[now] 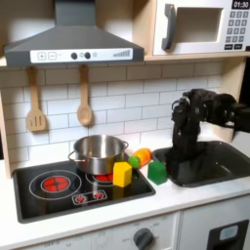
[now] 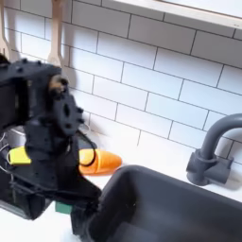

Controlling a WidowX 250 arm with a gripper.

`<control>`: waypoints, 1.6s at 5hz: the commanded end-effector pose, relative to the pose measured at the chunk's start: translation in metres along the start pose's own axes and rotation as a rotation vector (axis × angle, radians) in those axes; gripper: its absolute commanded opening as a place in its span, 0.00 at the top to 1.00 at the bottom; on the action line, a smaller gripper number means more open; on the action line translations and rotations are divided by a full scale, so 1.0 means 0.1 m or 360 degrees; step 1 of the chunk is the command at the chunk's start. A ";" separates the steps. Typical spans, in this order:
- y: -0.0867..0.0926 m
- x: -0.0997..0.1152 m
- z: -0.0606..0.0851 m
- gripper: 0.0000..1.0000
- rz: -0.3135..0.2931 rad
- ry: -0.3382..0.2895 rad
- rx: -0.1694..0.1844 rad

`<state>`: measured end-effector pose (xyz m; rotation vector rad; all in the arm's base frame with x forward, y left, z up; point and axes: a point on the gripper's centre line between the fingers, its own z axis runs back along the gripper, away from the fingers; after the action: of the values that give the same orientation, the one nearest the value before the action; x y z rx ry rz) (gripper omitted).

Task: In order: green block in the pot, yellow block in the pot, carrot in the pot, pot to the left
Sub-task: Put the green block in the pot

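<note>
Sitting on the black stovetop [image 1: 39,200] in the first exterior view, the pot [image 1: 99,152] is resting beside the yellow block [image 1: 122,174], the green block [image 1: 157,172] and the carrot [image 1: 143,156], all three lying outside it. The microwave [image 1: 200,26] clock is reading 01:30. The arm [image 1: 195,122] is standing over the sink [image 1: 220,161], and I cannot tell whether its pincer is clenched or released.

Arm [image 1: 200,122]: black, folded up on itself, standing above the sink [image 1: 220,161] in the first exterior view.
Upper links: bent over at the top, pointing down towards the sink's basin.
Second exterior view: arm body [image 2: 43,118] large, close, beside the sink.
Fingers: whether open or closed cannot be made out.
</note>
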<state>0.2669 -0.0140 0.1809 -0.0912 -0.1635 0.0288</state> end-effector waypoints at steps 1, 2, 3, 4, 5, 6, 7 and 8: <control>0.08 0.28 0.01 0.00 0.0109 -0.0062 -0.0022; 0.11 0.40 -0.02 0.00 0.0113 -0.0061 -0.0020; 0.13 0.48 -0.13 0.00 0.0115 -0.0026 -0.0026; 0.16 0.52 -0.25 0.00 0.0095 0.0014 -0.0016; 0.18 0.56 -0.42 0.00 0.0095 0.0060 -0.0003; 0.24 0.59 -0.51 0.00 0.0110 0.0083 -0.0003; 0.25 0.58 -0.60 0.00 0.0099 0.0104 0.0006; 0.27 0.61 -0.59 0.17 0.0096 0.0079 -0.0007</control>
<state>0.3364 0.0100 0.1329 -0.0963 -0.1170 0.0838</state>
